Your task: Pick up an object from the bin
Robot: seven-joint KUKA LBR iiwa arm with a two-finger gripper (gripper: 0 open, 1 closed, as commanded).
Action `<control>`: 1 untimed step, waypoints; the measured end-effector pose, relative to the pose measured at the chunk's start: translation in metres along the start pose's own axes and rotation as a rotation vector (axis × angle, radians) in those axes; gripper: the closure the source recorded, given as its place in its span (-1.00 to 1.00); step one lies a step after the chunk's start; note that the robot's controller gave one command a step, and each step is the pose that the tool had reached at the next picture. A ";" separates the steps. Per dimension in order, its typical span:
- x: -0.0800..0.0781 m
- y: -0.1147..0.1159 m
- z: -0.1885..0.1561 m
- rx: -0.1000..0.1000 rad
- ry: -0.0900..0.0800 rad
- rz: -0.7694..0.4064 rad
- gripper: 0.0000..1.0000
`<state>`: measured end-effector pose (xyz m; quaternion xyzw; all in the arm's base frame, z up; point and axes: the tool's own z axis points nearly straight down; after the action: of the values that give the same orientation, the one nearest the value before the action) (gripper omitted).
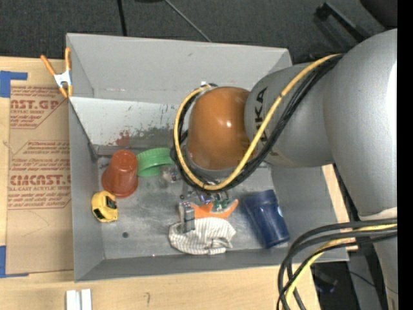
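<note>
gripper [188,216] sits low in the bin [129,63] near the 6 o'clock wall, over a crumpled white-grey cloth [200,237] w/ an orange-and-green item [216,210] at the cloth's 12 o'clock edge. claw state: can't tell, orange wrist cover [216,128] blocks it. blue cup [268,218] on its side at 4 o'clock, red cup [121,173] at 9, green lid [153,160] at 10, yellow tape measure [104,206] at 8.

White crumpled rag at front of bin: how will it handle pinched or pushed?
Probably floppy: the white rag lies bunched in folds, so it would likely sag from a pinch. Pushed, it should bunch or drag rather than roll. The orange piece seems to lie against its upper edge and might shift too.
</note>
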<state>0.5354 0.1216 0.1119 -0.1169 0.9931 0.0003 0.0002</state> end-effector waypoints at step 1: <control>0.014 -0.034 0.024 -0.001 -0.001 -0.241 -1.00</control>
<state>0.5294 0.0848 0.0877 -0.2355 0.9719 0.0006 0.0010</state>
